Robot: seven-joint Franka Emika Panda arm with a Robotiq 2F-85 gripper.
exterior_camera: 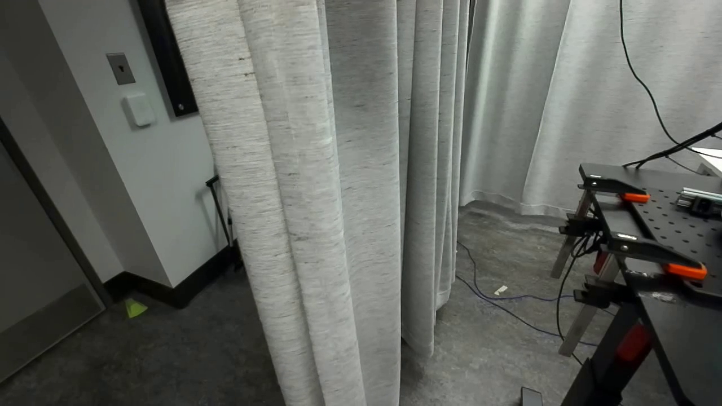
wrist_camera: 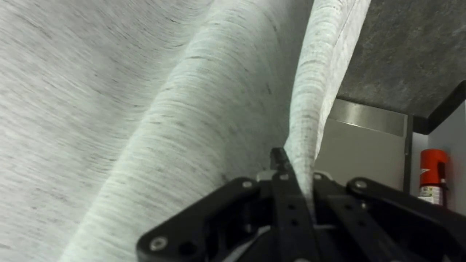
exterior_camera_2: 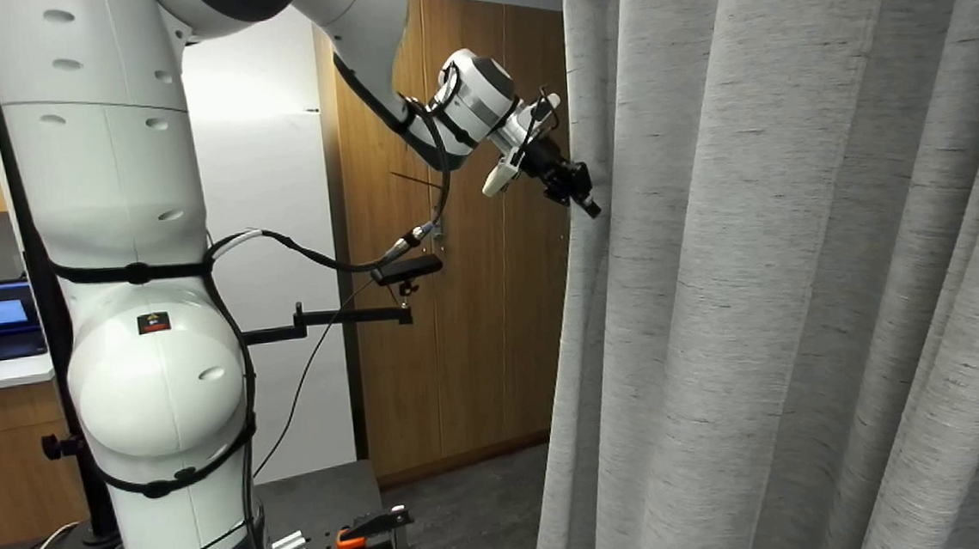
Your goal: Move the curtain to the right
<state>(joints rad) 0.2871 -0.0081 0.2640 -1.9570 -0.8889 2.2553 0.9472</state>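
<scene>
The curtain [exterior_camera: 299, 186] hangs in deep vertical folds of light grey-white streaked fabric. It also fills the right side of an exterior view [exterior_camera_2: 715, 293] and the left and middle of the wrist view [wrist_camera: 174, 120]. My gripper [exterior_camera_2: 586, 199] is at the curtain's near-left edge, high up. In the wrist view the gripper [wrist_camera: 301, 171] has its black fingers closed together with a narrow strip of the curtain's edge pinched between them. The right fingertip is partly hidden behind that strip. The gripper is out of view in the exterior view that looks past the curtain to the door.
A black perforated table [exterior_camera: 677, 225] with orange-tipped clamps stands beside the curtain. A smoother white curtain [exterior_camera: 609, 101] hangs further back. Blue cables [exterior_camera: 507, 304] lie on the floor. Wooden cabinets [exterior_camera_2: 475, 310] stand behind the arm. A red canister [wrist_camera: 432, 167] shows beside a door.
</scene>
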